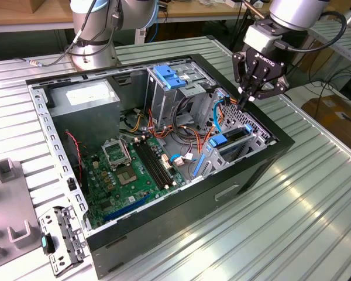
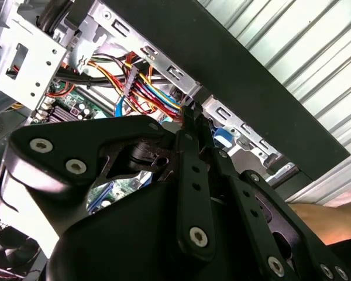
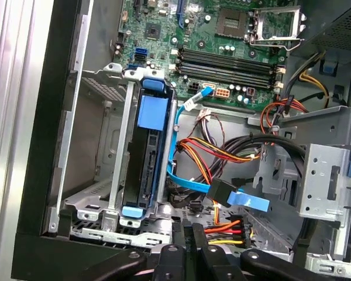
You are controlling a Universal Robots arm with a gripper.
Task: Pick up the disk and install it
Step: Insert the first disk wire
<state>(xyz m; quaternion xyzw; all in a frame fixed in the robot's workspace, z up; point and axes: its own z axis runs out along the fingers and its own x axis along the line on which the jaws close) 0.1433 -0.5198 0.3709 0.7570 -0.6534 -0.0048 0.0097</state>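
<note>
While the arm hangs over the far corner of the open computer case (image 1: 263,170), here is how the scene reads from where I stand.

Gripper: the gripper (image 1: 245,96) is poised above the case's edge on the exterior view's right, fingertips pointing down toward the drive bays. In both wrist views its fingers (image 2: 190,126) are nearly closed, most likely with something thin between them.

Disk: the disk (image 3: 147,170) sits on edge in the metal drive cage (image 3: 120,152), its blue plastic bracket showing at both ends of the slot. In the exterior view it stands in the bay (image 1: 234,140) just below and beside the gripper, so it looks already seated (whether it is fully latched I cannot tell).

Cables: a blue data cable (image 3: 190,181) and a bundle of orange, yellow and red power wires (image 3: 222,155) run close beside the disk. I cannot tell whether any is plugged into it.

Motherboard: the green motherboard (image 1: 128,175) lies flat on the case floor, well apart from the gripper.

Upright cage: a second metal cage with a blue latch (image 1: 167,76) on top stands in the middle of the case.

Judgement: the gripper most likely holds something thin, and the disk appears to be in its bay.
</note>
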